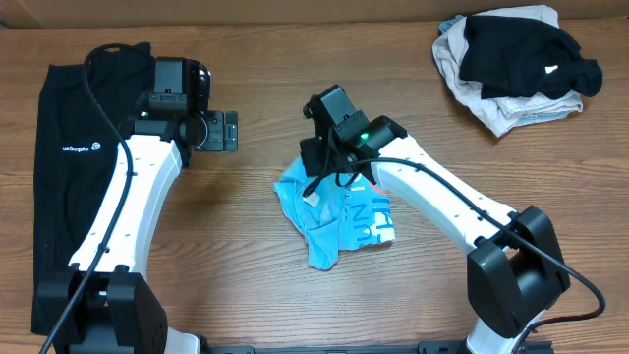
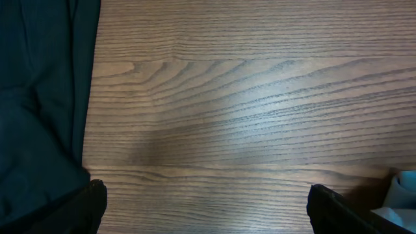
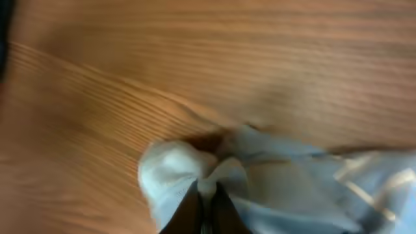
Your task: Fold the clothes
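Right jaws: shut tight on a pinched bunch of the light blue T-shirt (image 1: 344,221), with cloth puffing out on either side of the tips. The right wrist view is blurred, so finer detail of the grip is lost.

Left jaws: spread wide and holding nothing, well above bare table (image 1: 295,59). In the left wrist view, one tip sits at the edge of the long black garment (image 2: 39,97). The other is near a scrap of light blue at the frame's right edge. That second tip touches no cloth; cannot tell whether the first does.

T-shirt: crumpled heap at mid-table, partly under the right arm, white lettering showing on its lower folds.

Black garment: laid out flat and lengthwise along the table's left side, small white logo (image 1: 77,149) facing up, the left arm reaching over it.

Surface: brown wood-grain table. At the far right corner, well apart from both arms, is a loose pile of clothes (image 1: 516,64), black on top of pale grey.
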`<state>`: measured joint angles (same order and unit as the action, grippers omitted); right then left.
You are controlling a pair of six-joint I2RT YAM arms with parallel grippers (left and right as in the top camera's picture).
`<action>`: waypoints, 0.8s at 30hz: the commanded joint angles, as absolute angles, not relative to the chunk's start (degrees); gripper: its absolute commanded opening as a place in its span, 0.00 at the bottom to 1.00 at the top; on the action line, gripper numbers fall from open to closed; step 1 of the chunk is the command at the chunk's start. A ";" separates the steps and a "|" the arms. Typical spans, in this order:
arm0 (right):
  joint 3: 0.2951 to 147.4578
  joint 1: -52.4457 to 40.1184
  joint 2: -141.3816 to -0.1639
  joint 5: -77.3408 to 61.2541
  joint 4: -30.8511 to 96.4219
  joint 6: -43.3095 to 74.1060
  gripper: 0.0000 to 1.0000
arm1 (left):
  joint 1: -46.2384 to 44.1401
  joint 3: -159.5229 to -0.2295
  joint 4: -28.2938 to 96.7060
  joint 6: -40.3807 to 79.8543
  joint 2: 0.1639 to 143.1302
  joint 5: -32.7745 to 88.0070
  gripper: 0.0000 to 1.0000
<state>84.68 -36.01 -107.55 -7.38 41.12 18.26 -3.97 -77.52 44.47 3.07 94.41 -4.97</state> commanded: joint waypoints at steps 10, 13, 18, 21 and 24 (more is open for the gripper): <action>87.61 -35.53 -107.13 -15.77 39.51 20.60 0.84 | -3.66 -78.48 44.07 3.86 94.39 -4.89 1.00; 89.69 -33.41 -105.41 -15.68 48.75 22.26 0.96 | -3.66 -78.48 43.94 3.86 94.39 -4.89 1.00; 89.86 -29.78 -100.40 -14.66 58.11 25.58 0.99 | -3.66 -78.48 44.25 3.88 94.39 -4.82 1.00; 89.86 -28.62 -97.34 -12.43 62.30 26.81 1.00 | -3.66 -78.48 44.34 3.88 94.39 -3.73 1.00; 89.86 -28.53 -95.83 -8.27 66.85 29.17 1.00 | -3.66 -78.48 44.36 3.90 94.39 -2.96 1.00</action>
<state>87.90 -28.23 -99.55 -12.78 64.40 25.85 -3.99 -77.52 44.31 3.07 94.41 -4.51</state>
